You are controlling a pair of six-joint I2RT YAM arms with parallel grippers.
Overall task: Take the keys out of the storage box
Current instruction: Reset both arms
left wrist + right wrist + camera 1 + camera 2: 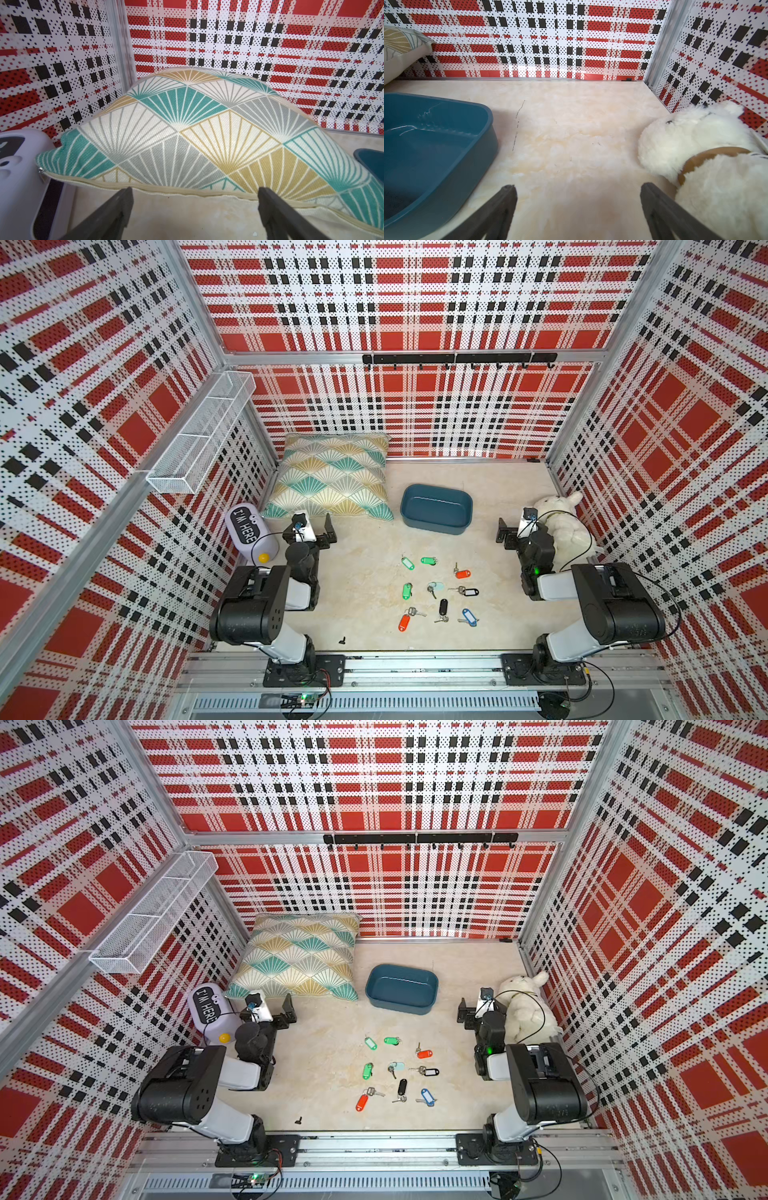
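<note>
Found the keys (435,587) scattered flat on the table (361,572), in the open ground between the two arms and well apart from the storage box (435,512). Counted about nine, tagged green, red, blue, black and pale. Saw no key inside the box in both top views or in the right wrist view. Judged the emptying as good as done. Noted the box standing just beside the patterned cushion (187,128). Recorded the left gripper (194,189) spread wide and clamped on nothing, low over the table and facing the cushion's zipped edge. Recorded the right gripper (577,185) likewise spread and empty, between the box and the white plush toy (706,166). Judged the keys light, hard and stiff, lying thin against the surface and so awkward to get under. Reckoned the metal blades slippery and too slim for a sure pinch. Preferred the oblong plastic tag as the hold, taken across its narrow width. Expected ring and blade to dangle and swing once lifted.
</note>
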